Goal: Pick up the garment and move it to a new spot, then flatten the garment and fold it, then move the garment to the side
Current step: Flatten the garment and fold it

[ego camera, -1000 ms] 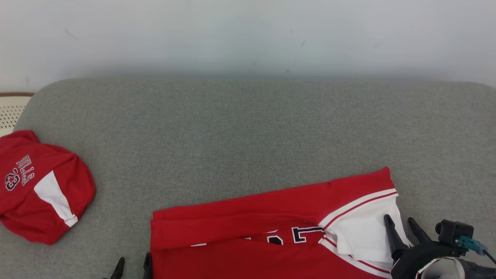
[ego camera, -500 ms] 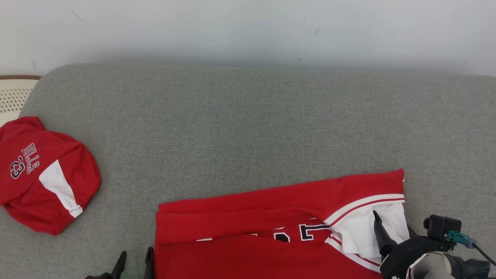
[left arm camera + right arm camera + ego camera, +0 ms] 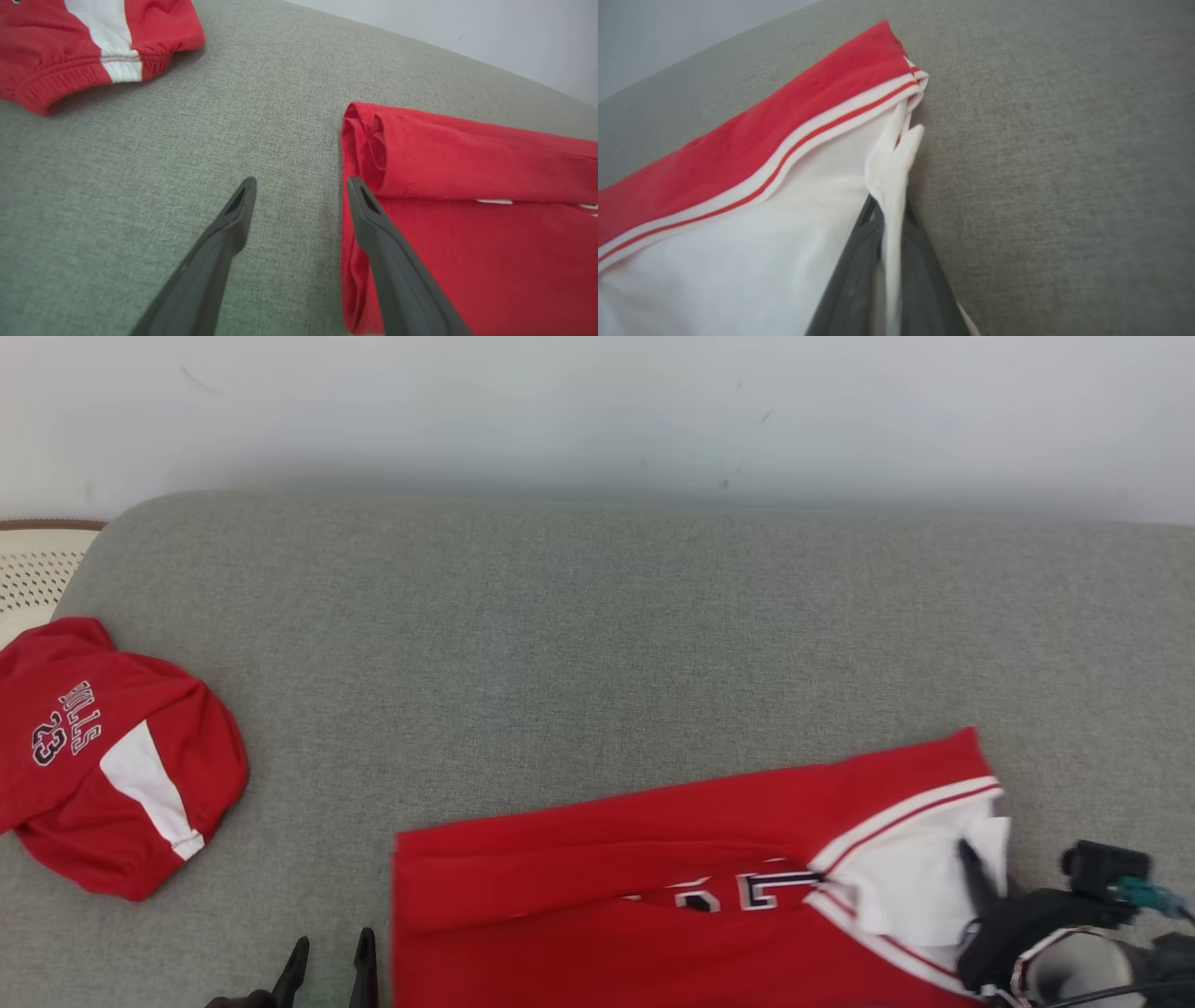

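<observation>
Folding seemed underway: the right hand [image 3: 887, 219] was clamped on the white sleeve [image 3: 738, 261] of the red jersey [image 3: 607, 859]; the left hand [image 3: 301, 183], fingers apart, likely needed the opposite edge.

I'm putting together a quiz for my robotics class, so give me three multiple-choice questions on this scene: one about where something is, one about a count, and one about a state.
1. Where on the grey surface does the smaller red garment lie?
A. far left
B. middle
C. far right

2. How many red garments lie on the grey surface?
A. one
B. two
C. three

3. What is the state of the right gripper?
A. open above bare grey surface
B. shut on the white edge of the folded jersey
C. shut on nothing

Answers:
1 A: it sits at the left edge of the head view.
2 B: there is the smaller red garment and the folded jersey.
3 B: the right wrist view shows white cloth pinched in the gripper.
</observation>
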